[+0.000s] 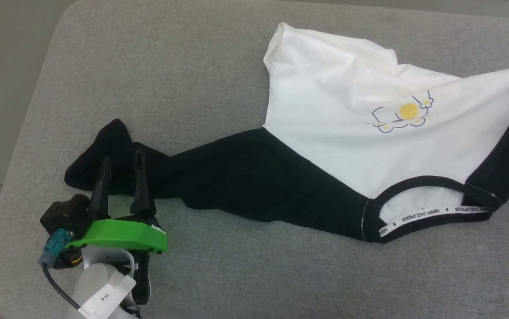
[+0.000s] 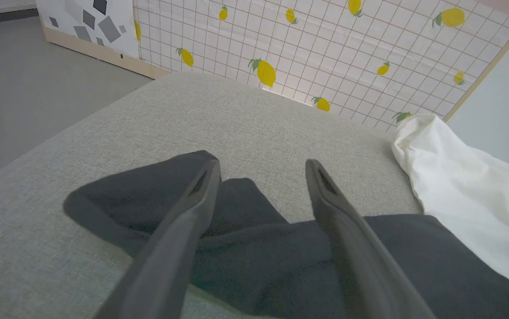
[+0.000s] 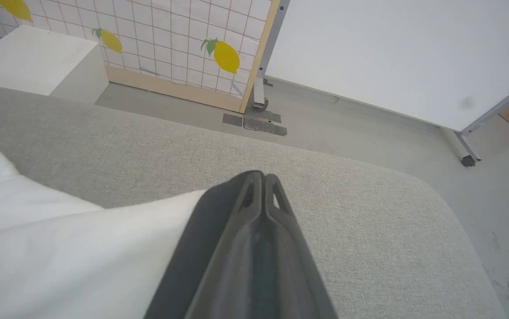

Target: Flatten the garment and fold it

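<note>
The garment (image 1: 347,133), white with black sleeves, lies rumpled on a grey cushion (image 1: 192,66), with the collar (image 1: 427,212) towards me and a yellow-and-blue graphic (image 1: 407,113) on the chest. One black sleeve (image 1: 219,177) stretches left. My left gripper (image 1: 121,159) is open, its fingers standing over that sleeve's end (image 2: 139,195) without pinching it. My right gripper (image 3: 261,175) is shut at the edge of the other black sleeve (image 3: 201,221), and the white cloth (image 3: 81,257) is drawn taut towards it.
The cushion's rounded left edge (image 1: 10,177) is close beside the left gripper. Beyond the far edge stand a lemon-patterned panel (image 2: 325,44), a white box (image 3: 37,62) and a panel stand's foot (image 3: 259,119) on the grey floor.
</note>
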{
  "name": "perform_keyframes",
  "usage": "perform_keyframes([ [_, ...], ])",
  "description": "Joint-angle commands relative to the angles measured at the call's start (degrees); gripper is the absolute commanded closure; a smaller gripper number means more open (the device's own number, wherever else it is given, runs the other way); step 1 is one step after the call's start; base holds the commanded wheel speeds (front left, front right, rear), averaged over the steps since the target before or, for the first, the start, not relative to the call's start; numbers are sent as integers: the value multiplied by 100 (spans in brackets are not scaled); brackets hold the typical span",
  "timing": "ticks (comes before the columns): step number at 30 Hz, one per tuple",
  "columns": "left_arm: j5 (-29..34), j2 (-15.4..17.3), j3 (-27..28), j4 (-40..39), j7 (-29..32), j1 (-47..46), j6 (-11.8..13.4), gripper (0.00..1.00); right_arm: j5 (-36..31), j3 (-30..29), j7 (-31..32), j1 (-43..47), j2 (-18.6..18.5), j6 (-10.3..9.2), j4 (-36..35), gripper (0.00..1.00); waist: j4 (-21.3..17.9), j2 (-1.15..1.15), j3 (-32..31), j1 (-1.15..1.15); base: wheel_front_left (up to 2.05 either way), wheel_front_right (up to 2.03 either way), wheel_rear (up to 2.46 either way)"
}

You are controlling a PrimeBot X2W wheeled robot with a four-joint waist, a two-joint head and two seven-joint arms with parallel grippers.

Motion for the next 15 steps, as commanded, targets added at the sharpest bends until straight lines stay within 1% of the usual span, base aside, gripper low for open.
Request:
perform_keyframes([
  [1,107,-28,5,25,-26,-94,-30,0,-48,-35,-171,-113,46,-11,78,69,22,0,22,-1,0,0,0],
  [2,110,-31,9,43,-26,-95,-32,0,-31,-72,-246,-138,113,-11,181,0,11,0,4,-1,0,0,0],
  [6,108,-39,5,115,-26,-48,-51,0,167,-96,-540,-58,306,-11,373,0,-72,0,-170,-1,0,0,0],
  [8,112,-41,-22,161,-26,-3,-65,0,341,-121,-721,101,421,-11,327,0,-128,0,-302,-1,0,0,0],
  [11,126,-44,-101,220,-26,90,-85,0,684,-62,-1057,528,611,-11,69,0,-218,0,-542,-1,0,0,0],
  [15,155,-46,-298,312,48,214,-132,0,1196,232,-1447,1320,874,-11,-546,0,-363,0,-837,-1,0,0,0],
])
